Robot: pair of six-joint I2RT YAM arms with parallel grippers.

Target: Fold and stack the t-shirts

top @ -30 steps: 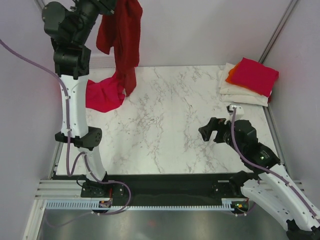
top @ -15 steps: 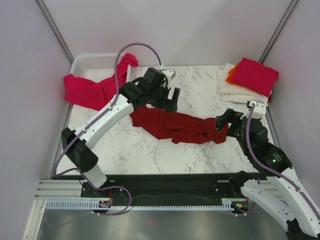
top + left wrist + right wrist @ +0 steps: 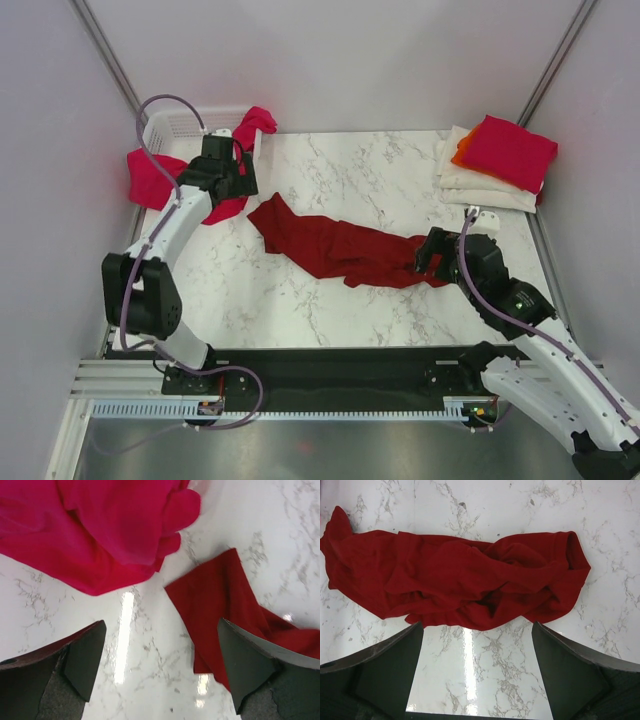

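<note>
Tabletop (image 3: 350, 170) now bears the dark red t-shirt (image 3: 340, 250); left tool (image 3: 161, 625) has retreated.

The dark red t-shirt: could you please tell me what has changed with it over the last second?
The left tool brought the dark red t-shirt down from the air, laid it across the table, let go and drew back left, open, near the pink t-shirt. The right tool, open, barely shifted and is by the shirt's right end. The folded stack stayed put.
</note>
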